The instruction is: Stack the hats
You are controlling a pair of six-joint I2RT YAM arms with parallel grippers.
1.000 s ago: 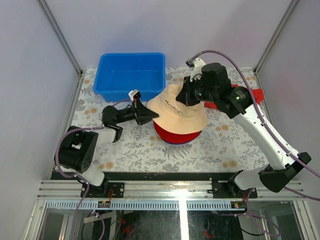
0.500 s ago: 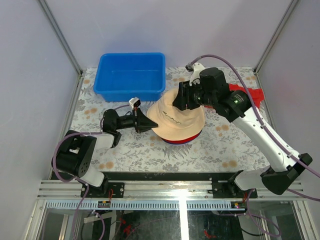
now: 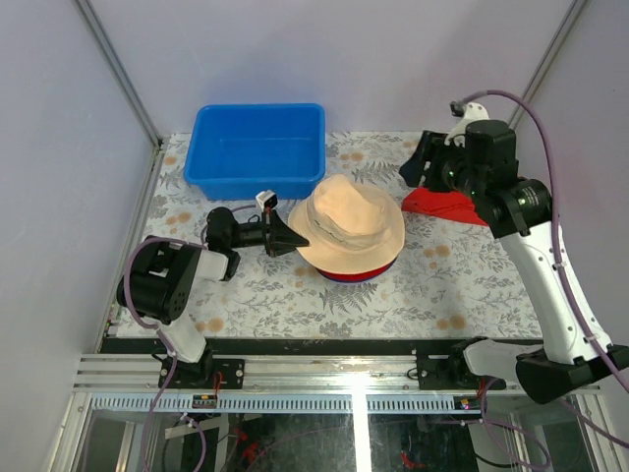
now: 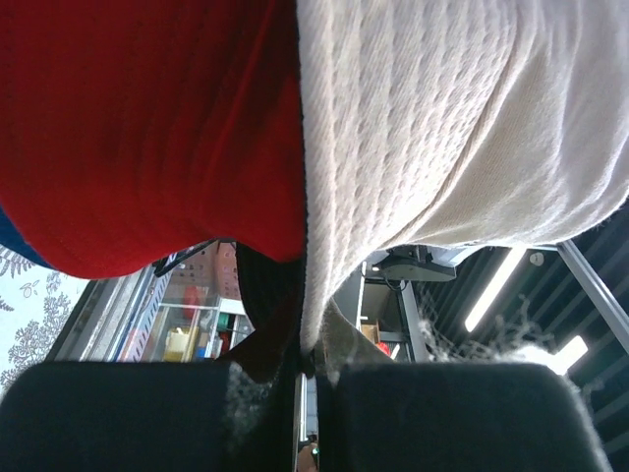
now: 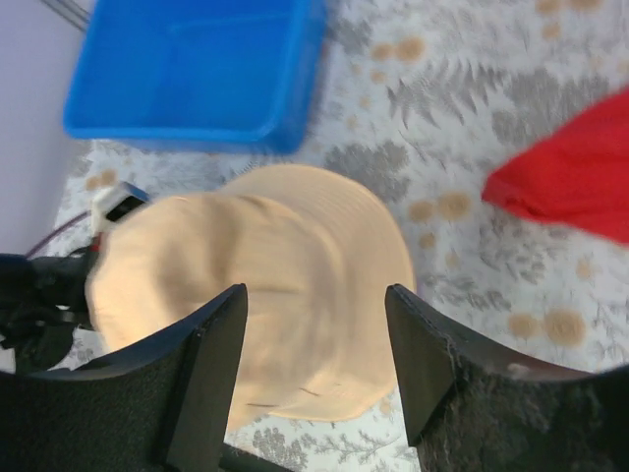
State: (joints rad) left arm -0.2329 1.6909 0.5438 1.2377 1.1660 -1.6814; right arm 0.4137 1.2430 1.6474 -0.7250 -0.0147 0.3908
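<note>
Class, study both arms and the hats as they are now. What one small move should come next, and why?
Probably the left gripper should open and let go of the brim. It is shut on the edge of the beige hat, which already sits on the red hat, and the right gripper is open, clear of the stack.

Overhead view, as I read it, looks down over the whole tabletop (image 3: 295, 295). Left wrist view sits hard against the beige hat (image 4: 472, 128); right wrist view looks down on it from well above. All three share it.
</note>
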